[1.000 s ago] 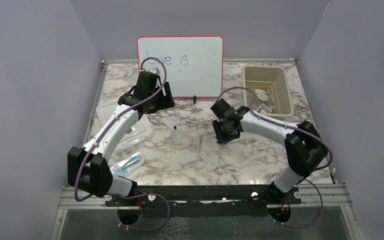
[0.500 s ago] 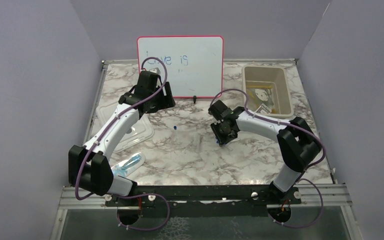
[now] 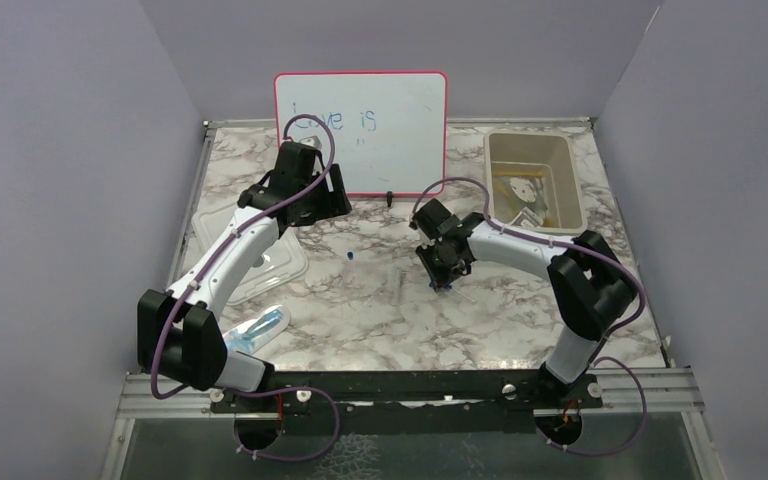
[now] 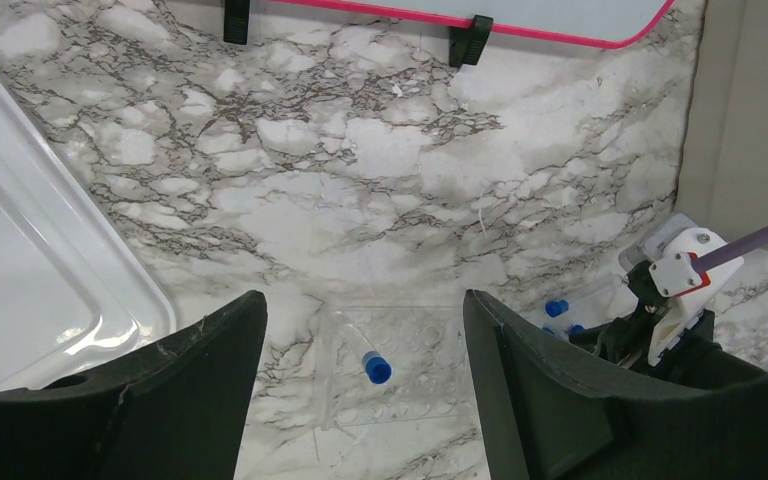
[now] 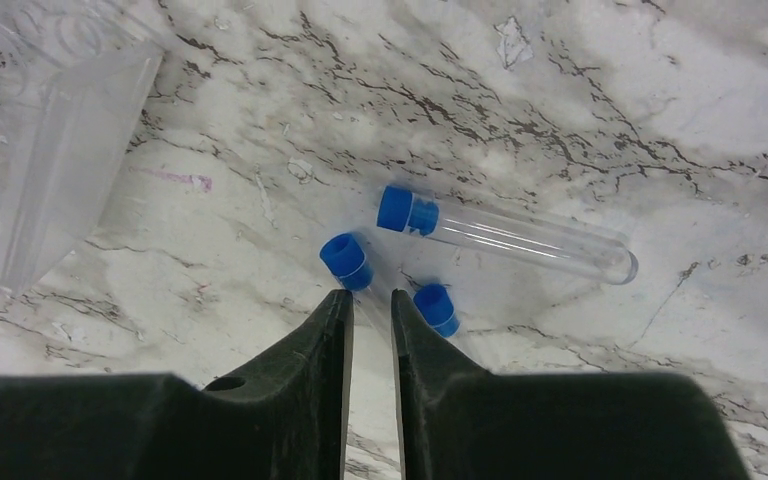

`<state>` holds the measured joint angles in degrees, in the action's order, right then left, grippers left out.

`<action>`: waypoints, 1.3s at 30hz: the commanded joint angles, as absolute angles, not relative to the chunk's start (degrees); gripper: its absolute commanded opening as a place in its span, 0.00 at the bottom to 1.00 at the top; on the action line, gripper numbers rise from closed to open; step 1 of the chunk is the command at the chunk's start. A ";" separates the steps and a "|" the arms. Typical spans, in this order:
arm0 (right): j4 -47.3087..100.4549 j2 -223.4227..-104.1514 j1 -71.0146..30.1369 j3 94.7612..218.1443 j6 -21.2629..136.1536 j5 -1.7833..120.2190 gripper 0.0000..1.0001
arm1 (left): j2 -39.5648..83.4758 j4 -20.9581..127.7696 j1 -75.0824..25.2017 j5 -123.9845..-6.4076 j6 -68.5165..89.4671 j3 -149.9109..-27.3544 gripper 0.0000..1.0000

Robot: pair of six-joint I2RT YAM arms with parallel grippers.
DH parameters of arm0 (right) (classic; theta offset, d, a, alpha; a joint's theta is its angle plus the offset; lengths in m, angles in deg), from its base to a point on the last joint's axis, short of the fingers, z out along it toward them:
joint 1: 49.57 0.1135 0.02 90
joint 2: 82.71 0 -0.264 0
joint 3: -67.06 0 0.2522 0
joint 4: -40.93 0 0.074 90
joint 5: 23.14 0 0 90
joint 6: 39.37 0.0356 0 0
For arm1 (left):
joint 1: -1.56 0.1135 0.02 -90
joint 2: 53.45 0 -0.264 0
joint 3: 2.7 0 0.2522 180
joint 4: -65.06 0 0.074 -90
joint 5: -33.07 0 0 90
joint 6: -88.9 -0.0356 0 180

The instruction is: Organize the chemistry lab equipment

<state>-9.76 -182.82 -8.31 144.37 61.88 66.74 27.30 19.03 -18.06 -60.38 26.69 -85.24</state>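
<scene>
Left gripper (image 4: 362, 305) hangs wide open above a clear rack (image 4: 415, 385) bearing one blue-capped tube (image 4: 365, 355) | right gripper (image 5: 371, 300), jaws narrow, is closing around the middle tube (image 5: 345, 258) of three on the marble, its glass half hidden | step: tube pickup | next: lift cleanly, carry left to the clear rack.

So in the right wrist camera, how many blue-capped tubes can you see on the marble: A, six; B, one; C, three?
C: three show, one blue-capped tube lying free, another running between the right gripper's fingers, and a third just beside them.
</scene>
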 commanded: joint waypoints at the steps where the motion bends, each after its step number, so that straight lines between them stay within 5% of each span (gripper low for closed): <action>1: -7.37 -185.09 -7.56 145.08 60.96 65.63 0.25 | 27.52 20.06 -17.78 -61.41 26.32 -86.43 0.75; 14: -4.45 -186.29 -7.21 144.18 59.84 65.15 0.32 | 26.90 20.06 -17.82 -61.36 26.48 -86.07 0.75; 19: -3.68 -185.48 -6.97 144.20 60.74 67.84 0.23 | 26.54 20.06 -17.78 -61.42 26.66 -86.15 0.75; 39: 21.49 -162.54 -6.94 145.74 71.02 60.96 0.21 | 16.71 36.94 -17.86 -79.05 25.55 -80.45 0.89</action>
<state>11.38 -164.77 -7.28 144.70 66.68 64.84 22.51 25.63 -18.06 -70.17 26.27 -84.76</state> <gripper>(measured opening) 0.212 0.862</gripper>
